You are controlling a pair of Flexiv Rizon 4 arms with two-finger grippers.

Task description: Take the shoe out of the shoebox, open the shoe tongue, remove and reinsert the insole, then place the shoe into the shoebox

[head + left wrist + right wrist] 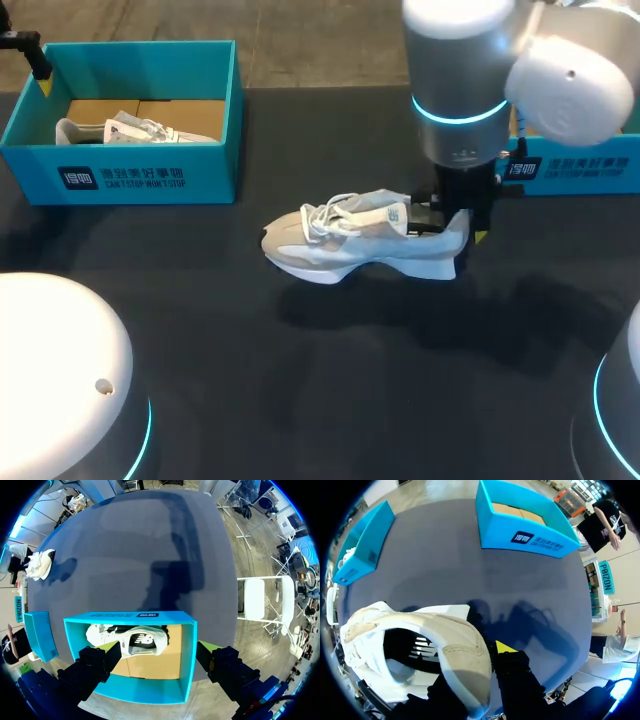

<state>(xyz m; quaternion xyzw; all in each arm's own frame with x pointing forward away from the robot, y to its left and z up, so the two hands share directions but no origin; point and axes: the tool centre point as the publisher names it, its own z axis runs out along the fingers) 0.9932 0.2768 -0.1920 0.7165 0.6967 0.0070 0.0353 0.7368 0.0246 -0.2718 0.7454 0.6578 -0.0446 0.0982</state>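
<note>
A white and grey shoe (350,240) is held above the middle of the black table, toe pointing left. My right gripper (455,215) is shut on its heel collar. In the right wrist view the heel (450,645) sits between the fingers, one yellow tip (505,646) outside it. At the far left stands a teal shoebox (215,120) with a second shoe (135,130) inside. My left gripper (157,662) hangs open above this box (187,650), a finger on each side of the shoe (140,640) and touching nothing.
Another teal box (585,165) stands at the far right, partly behind my right arm; it is the box (525,527) ahead of the right gripper. Bare table spreads in front of the shoe.
</note>
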